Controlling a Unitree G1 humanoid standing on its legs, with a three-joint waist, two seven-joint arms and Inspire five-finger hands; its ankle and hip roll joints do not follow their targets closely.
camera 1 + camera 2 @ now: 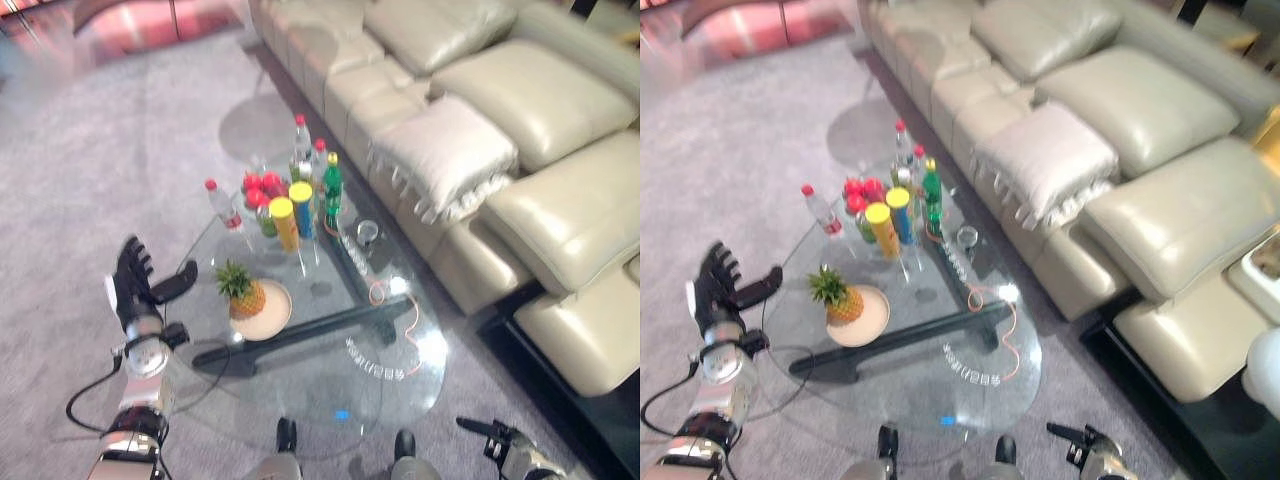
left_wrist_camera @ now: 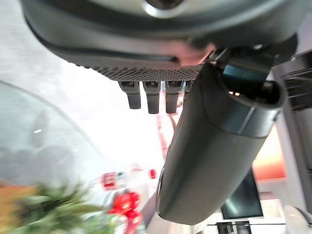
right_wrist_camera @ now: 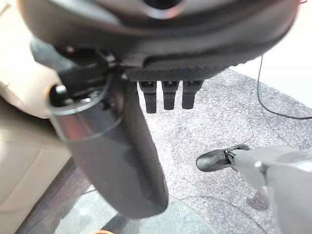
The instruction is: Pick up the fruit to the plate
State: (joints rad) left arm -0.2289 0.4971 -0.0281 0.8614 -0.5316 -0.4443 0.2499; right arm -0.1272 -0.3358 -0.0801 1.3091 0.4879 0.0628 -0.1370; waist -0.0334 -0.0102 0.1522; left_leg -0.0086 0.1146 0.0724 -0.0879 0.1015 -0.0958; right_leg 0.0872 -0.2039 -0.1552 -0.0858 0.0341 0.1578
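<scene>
A small pineapple (image 1: 243,292) stands upright on a pale round plate (image 1: 276,316) near the left side of the glass table (image 1: 400,380). Several red fruits (image 1: 262,188) are piled at the table's far end, behind the cans. My left hand (image 1: 135,283) is raised beside the table's left edge, open with straight fingers, its thumb pointing toward the plate and holding nothing. In the left wrist view the pineapple's leaves (image 2: 53,209) and the red fruits (image 2: 124,202) show past the thumb (image 2: 214,151). My right hand (image 1: 495,438) hangs low off the table's near right corner, open and empty.
Two yellow-topped cans (image 1: 284,222), a green bottle (image 1: 332,190), clear bottles (image 1: 300,148) and a red-capped bottle (image 1: 225,207) crowd the table's far half. A drinking glass (image 1: 367,233) and an orange cable (image 1: 392,310) lie to the right. A cream sofa (image 1: 500,120) runs along the right.
</scene>
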